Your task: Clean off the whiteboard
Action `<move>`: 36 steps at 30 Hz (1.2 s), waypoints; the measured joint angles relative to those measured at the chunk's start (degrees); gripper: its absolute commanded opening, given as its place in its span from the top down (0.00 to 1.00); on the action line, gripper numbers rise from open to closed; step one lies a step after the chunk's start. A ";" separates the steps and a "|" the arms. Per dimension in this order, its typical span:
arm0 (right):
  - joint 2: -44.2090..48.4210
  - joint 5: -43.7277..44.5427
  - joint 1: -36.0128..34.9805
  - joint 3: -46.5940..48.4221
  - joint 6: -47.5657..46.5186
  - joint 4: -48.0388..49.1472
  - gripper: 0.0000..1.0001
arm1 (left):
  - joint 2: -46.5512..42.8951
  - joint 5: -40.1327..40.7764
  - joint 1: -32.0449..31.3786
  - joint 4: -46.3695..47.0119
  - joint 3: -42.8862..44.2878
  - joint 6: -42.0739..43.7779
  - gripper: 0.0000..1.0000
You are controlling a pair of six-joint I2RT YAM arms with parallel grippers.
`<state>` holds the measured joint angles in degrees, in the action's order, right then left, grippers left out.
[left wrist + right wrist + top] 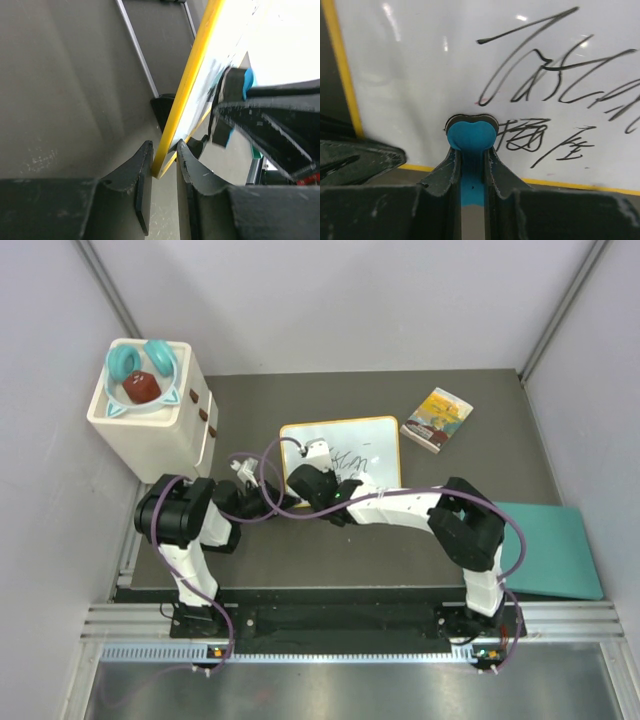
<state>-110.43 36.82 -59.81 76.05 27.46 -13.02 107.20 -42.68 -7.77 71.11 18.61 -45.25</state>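
The whiteboard (pixel 340 445) stands tilted on the table, white with an orange-yellow frame and black scribbles (pixel 352 460) near its middle. My left gripper (pixel 285 502) is shut on the board's near-left corner; in the left wrist view its jaws (pixel 164 152) clamp the yellow frame (pixel 192 85). My right gripper (pixel 312 472) is shut on a blue eraser (pixel 470 136) with a black felt face. The eraser presses on the white surface (pixel 420 75) just left of the lower scribbles (pixel 560 85). It also shows in the left wrist view (pixel 235 85).
A white box (pixel 150 435) holding teal headphones (pixel 145 365) and a red object stands at the back left. A small yellow-covered book (pixel 437 418) lies right of the board. A flat teal mat (pixel 550 545) lies at the near right.
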 measured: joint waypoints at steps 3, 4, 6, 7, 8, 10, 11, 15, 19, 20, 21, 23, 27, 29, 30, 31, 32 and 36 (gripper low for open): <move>0.15 4.52 0.22 -2.25 1.88 1.84 1.00 | -0.17 0.33 -0.22 -0.37 0.04 0.11 1.00; 0.44 5.46 0.24 -3.19 2.54 2.51 1.00 | -0.20 0.42 -0.26 -0.48 0.15 0.22 1.00; 1.51 6.78 0.28 -5.68 4.52 3.93 1.00 | -0.24 0.31 -0.33 -0.90 0.35 0.39 1.00; 2.12 7.02 0.59 -6.97 5.95 4.37 1.00 | -0.24 0.33 -0.44 -1.14 0.48 0.46 1.00; 2.71 6.99 0.92 -7.98 7.39 4.79 1.00 | -0.26 0.33 -0.55 -1.40 0.68 0.55 1.00; 4.04 6.58 1.99 -9.92 10.25 5.66 1.00 | -0.59 0.46 -0.83 -2.34 1.05 0.92 1.00; 4.92 6.54 2.62 -11.08 11.52 6.14 1.00 | -0.74 0.61 -0.94 -2.73 1.18 1.16 1.00; 8.98 8.74 4.92 -16.92 14.64 8.15 1.00 | -0.98 0.68 -1.09 -3.30 1.22 1.60 1.00; 11.96 12.76 6.84 -21.53 16.65 8.57 1.00 | -1.25 0.63 -1.16 -3.80 1.22 1.75 1.00; 12.15 13.03 6.99 -21.84 16.94 8.94 1.00 | -1.25 0.63 -1.22 -3.89 1.25 1.75 1.00; 12.22 13.18 7.04 -21.94 17.18 9.25 1.00 | -1.29 0.63 -1.27 -3.93 1.27 1.77 1.00; 12.22 13.31 7.08 -21.94 17.11 9.64 1.00 | -1.33 0.63 -1.29 -4.22 1.33 1.81 1.00; 11.47 13.66 7.04 -21.31 15.21 11.39 1.00 | -1.46 0.61 -1.29 -4.63 1.44 1.90 1.00; 10.40 14.49 6.38 -20.50 13.07 12.63 1.00 | -1.60 0.72 -1.31 -4.96 1.55 1.95 1.00; 9.70 14.95 5.81 -19.91 11.74 13.88 1.00 | -1.60 0.72 -1.31 -5.16 1.70 1.99 1.00; 9.01 14.93 5.20 -19.30 10.75 15.08 1.00 | -1.62 0.70 -1.31 -5.29 1.77 2.08 1.00; 8.31 14.86 4.57 -18.73 9.81 16.33 1.00 | -1.64 0.70 -1.31 -5.35 1.77 2.12 1.00; 5.66 13.70 2.05 -16.65 5.44 20.90 1.00 | -1.81 0.61 -1.46 -5.97 1.99 2.58 1.00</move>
<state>-104.77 50.52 -57.76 59.40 32.91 7.88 105.38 -42.06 -9.23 65.14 20.60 -42.68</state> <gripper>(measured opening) 0.121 0.261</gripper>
